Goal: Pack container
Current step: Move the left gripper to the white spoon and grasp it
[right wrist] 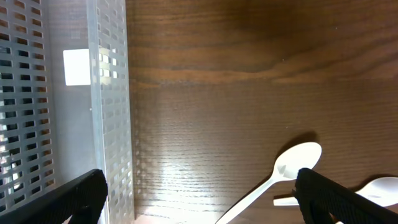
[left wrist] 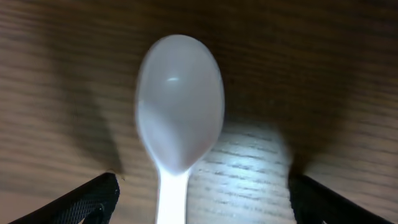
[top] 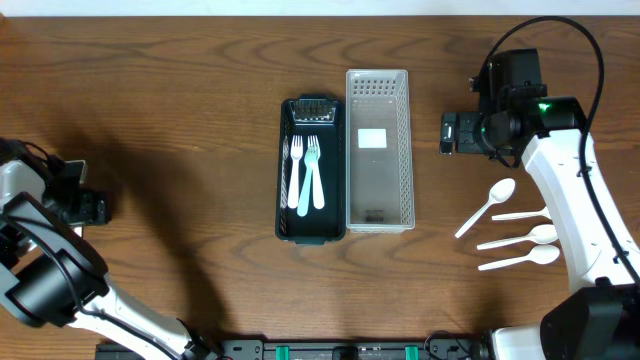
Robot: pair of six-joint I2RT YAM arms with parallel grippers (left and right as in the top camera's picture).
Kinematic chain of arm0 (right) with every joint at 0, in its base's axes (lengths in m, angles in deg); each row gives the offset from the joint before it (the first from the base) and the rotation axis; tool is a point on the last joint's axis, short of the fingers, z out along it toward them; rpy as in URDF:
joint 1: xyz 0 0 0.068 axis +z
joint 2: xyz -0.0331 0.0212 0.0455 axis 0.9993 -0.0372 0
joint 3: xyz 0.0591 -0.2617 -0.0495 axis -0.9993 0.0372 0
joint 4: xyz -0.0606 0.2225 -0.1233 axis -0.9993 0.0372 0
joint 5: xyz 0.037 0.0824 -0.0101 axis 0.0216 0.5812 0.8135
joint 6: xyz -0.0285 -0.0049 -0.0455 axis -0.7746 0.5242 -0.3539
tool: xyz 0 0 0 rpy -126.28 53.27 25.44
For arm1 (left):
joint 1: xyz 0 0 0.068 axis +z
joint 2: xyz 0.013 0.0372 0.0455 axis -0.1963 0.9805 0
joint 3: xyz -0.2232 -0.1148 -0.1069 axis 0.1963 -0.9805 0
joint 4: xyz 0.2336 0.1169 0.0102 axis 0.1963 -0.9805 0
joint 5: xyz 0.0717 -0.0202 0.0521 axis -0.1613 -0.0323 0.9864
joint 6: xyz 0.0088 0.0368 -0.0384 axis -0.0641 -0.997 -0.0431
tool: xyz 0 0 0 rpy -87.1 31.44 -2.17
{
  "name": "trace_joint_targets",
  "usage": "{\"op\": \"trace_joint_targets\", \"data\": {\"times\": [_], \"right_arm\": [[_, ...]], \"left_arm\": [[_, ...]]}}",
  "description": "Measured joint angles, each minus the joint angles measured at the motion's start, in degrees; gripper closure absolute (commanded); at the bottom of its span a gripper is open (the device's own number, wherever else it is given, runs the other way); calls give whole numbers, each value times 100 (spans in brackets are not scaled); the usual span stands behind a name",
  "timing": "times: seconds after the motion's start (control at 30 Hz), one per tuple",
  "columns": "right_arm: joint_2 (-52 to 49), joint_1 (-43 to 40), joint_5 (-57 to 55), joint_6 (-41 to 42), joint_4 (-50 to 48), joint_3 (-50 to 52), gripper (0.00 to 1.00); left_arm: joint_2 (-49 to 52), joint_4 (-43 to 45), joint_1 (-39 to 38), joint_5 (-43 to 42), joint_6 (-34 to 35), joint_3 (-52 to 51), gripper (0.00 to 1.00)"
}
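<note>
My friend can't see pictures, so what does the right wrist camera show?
A white plastic spoon lies on the brown wooden table by the open right gripper. A grey basket full of holes stands at the left, and a second spoon peeks in bottom right.

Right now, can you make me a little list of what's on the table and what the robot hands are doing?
green tray: holds forks lying flat
white basket: right beside the tray, no cutlery in it
loose spoons: four, on the table, to the right of the basket
left gripper: open, one more spoon between its fingers
right gripper: open, over bare table between the basket and the loose spoons
</note>
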Motion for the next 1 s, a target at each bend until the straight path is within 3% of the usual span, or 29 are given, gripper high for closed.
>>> {"op": "trace_joint_targets", "data": {"times": [0.17, 0.37, 1.0], "right_arm": [[0, 0, 0, 2, 4, 0, 1], [0, 0, 0, 17, 79, 0, 3], [0, 0, 0, 61, 125, 0, 5]], "left_arm": [[9, 24, 15, -42, -76, 0, 15], [42, -17, 28, -109, -111, 13, 41], [57, 17, 28, -81, -170, 13, 89]]}}
